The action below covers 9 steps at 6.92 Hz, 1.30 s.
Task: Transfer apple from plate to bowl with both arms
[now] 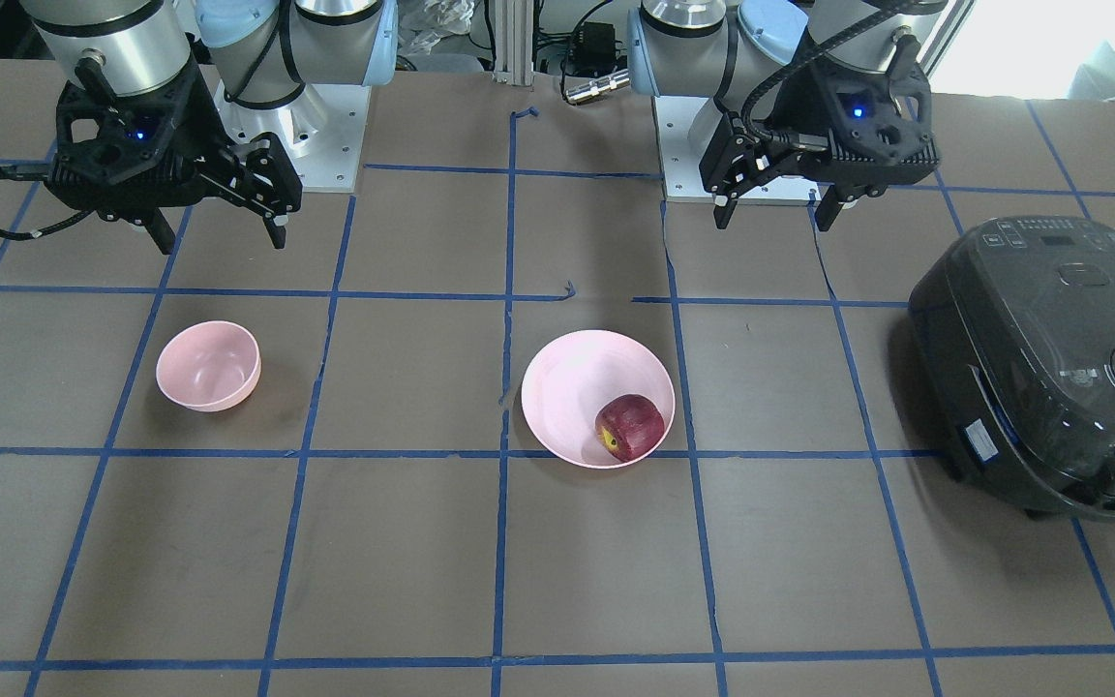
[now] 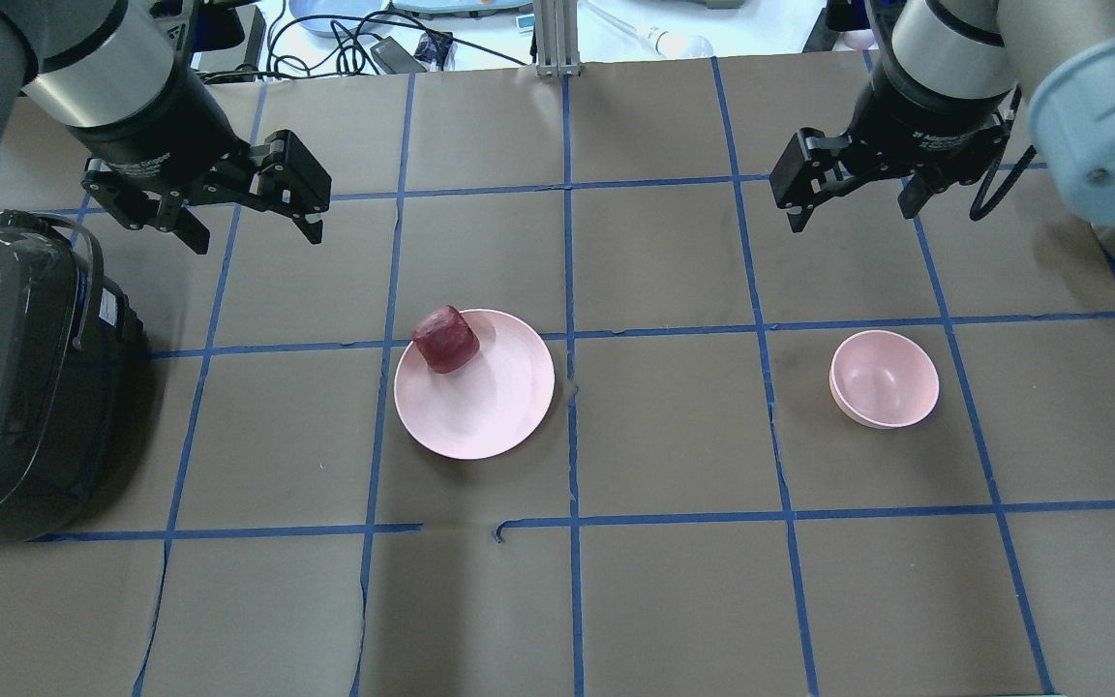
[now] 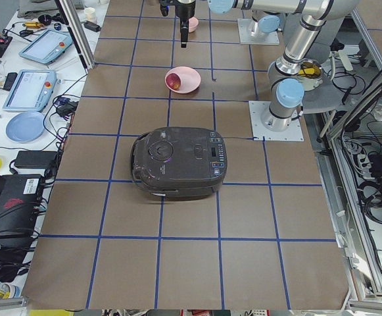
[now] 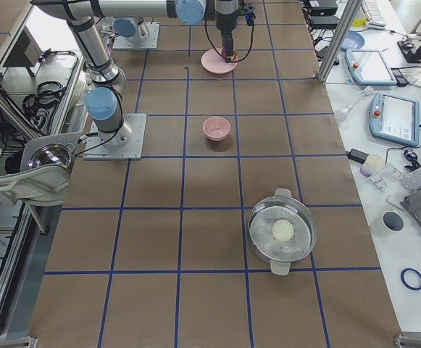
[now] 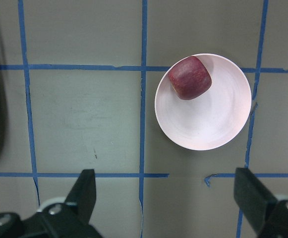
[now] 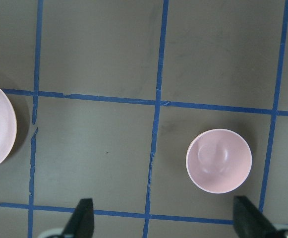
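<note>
The dark red apple lies on the far left rim area of the wide pale pink plate; it also shows in the front view and the left wrist view. The small deep pink bowl stands empty to the right, also in the right wrist view. My left gripper hangs open and empty, above and back-left of the plate. My right gripper hangs open and empty, above and behind the bowl.
A dark grey rice cooker stands at the table's left edge, left of the plate. A steel pot with a white ball in it stands far out on the robot's right end. Blue tape lines grid the brown table.
</note>
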Motion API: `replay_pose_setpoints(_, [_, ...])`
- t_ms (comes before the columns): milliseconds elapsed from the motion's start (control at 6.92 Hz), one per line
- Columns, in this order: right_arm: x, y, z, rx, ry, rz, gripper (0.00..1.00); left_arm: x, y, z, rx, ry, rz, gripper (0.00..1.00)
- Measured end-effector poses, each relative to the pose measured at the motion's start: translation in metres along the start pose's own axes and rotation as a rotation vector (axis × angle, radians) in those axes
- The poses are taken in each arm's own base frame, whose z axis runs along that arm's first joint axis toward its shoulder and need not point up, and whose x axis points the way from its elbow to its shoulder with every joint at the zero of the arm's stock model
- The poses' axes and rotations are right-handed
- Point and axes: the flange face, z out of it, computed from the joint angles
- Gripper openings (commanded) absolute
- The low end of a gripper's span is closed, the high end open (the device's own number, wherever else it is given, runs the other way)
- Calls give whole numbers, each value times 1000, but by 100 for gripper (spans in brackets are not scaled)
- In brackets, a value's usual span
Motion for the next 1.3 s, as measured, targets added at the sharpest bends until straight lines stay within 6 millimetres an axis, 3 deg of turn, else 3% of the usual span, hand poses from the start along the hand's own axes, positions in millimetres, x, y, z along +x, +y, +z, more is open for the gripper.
replay_pose_setpoints(1301, [0,-2,-1,16,1,2,100,2,2,-1,4,0,4,100])
